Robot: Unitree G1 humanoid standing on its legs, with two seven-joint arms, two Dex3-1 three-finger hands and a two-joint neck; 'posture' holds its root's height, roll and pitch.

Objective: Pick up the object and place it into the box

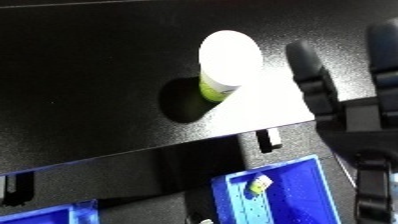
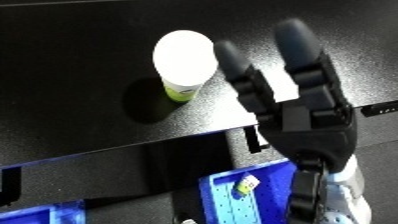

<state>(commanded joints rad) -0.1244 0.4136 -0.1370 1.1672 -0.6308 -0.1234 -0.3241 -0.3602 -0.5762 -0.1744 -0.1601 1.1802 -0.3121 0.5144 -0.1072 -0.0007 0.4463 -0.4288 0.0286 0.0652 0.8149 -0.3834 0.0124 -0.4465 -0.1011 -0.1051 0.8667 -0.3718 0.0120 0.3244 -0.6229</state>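
Note:
A small container with a white lid and a green label (image 1: pixel 226 62) stands upright on the black table (image 1: pixel 80 75). My right hand (image 2: pixel 298 92) hovers just to its right, fingers straight and spread, pointing away from me. The nearest finger lies close beside the container (image 2: pixel 183 62), and no contact shows between them. A blue bin (image 1: pixel 280 192) sits below the table's front edge, with a small yellow-white item (image 1: pixel 259 186) lying inside it. My left hand does not show in either view.
The table's front edge (image 1: pixel 178 147) runs diagonally across the lower part of the view. A second blue bin (image 1: pixel 49 215) peeks in at the bottom left. A black bracket (image 1: pixel 268 140) hangs off the table edge above the first bin.

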